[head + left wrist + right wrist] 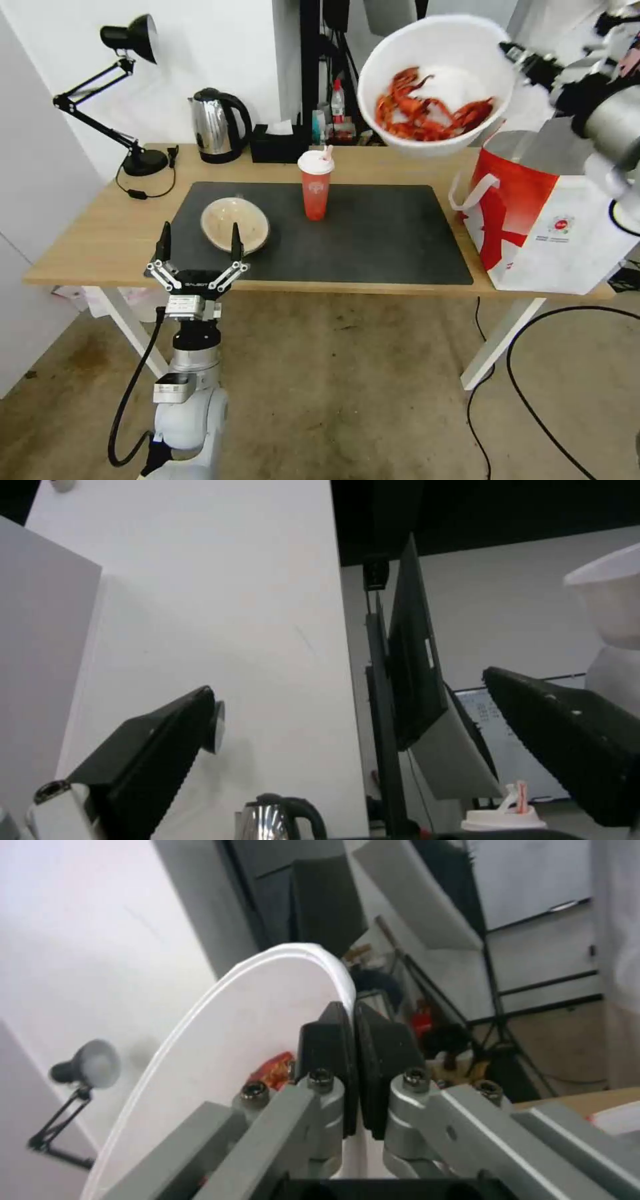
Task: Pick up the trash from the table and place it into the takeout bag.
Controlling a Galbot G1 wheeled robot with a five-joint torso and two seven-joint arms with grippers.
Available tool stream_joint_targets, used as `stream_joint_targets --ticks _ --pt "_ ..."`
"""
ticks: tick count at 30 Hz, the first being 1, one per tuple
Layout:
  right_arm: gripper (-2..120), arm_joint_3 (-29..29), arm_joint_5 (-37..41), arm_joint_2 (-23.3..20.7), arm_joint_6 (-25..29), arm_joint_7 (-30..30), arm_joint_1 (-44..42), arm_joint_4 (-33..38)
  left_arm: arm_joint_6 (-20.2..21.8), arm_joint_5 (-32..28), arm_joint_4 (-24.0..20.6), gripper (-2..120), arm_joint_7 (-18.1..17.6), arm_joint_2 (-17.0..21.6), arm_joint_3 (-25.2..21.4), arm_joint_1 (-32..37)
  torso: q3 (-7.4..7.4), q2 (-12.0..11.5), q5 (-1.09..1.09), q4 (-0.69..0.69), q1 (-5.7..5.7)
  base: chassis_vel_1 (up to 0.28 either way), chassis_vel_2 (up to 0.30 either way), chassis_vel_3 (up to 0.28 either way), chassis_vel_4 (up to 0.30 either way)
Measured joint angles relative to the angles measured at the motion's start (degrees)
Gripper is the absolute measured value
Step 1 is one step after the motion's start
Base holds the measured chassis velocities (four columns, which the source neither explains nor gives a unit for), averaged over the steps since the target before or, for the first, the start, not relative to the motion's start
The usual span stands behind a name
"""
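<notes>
The room has white walls, a bare floor with black cables, and a long wooden surface (100, 247) on white legs with a dark grey mat (373, 233) on top. The right hand (517, 57) is up high, and its two fingers are pressed tight on the rim of the white bowl (437, 83) with red crayfish shells (427, 113) inside. The bowl hangs in the air, tipped toward the camera, just to the left of the hand and above the near edge of the takeout bag (553, 227). That tilt could be a problem: the shells might slide out and land on the mat or the floor, not in the bag. The hand holds only a thin bit of the rim, so the bowl might also slip or twist. The bag is soft and open, so the bowl could catch its edge or push it over. The left hand (199, 257) waits low at the front edge of the surface, fingers spread wide, holding nothing. The beige bowl (235, 225) sits on the mat just behind it. The red cup (315, 185) stands upright in the middle of the mat.
</notes>
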Motion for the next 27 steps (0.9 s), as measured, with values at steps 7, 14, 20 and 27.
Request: stream_joint_targets --ticks 7,14,20,27 --pt "0 1.85 -0.01 -2.24 0.14 -0.43 0.57 -3.03 -0.02 0.0 0.02 100 0.01 0.01 -0.03 0.1 0.0 0.0 0.0 -0.01 0.0 0.0 0.0 0.0 0.0" --pt "0 4.26 -0.31 -4.6 0.2 -1.47 0.78 -6.49 -0.08 -0.01 0.04 100 0.02 0.01 0.08 0.24 -0.01 0.0 0.0 0.0 0.0 0.0 0.0 0.0 0.0" --pt "0 5.85 -1.72 -6.27 0.79 -2.82 -0.43 -8.0 -0.09 -0.02 0.03 100 0.02 0.02 0.08 0.26 -0.01 0.0 0.0 0.0 0.0 0.0 0.0 0.0 0.0" --pt "0 8.59 -3.93 -7.89 1.35 -4.19 -2.99 -10.18 -0.11 -0.02 -0.18 100 0.04 0.03 0.15 0.37 -0.01 0.0 -0.01 0.0 0.0 0.0 0.0 0.0 0.0"
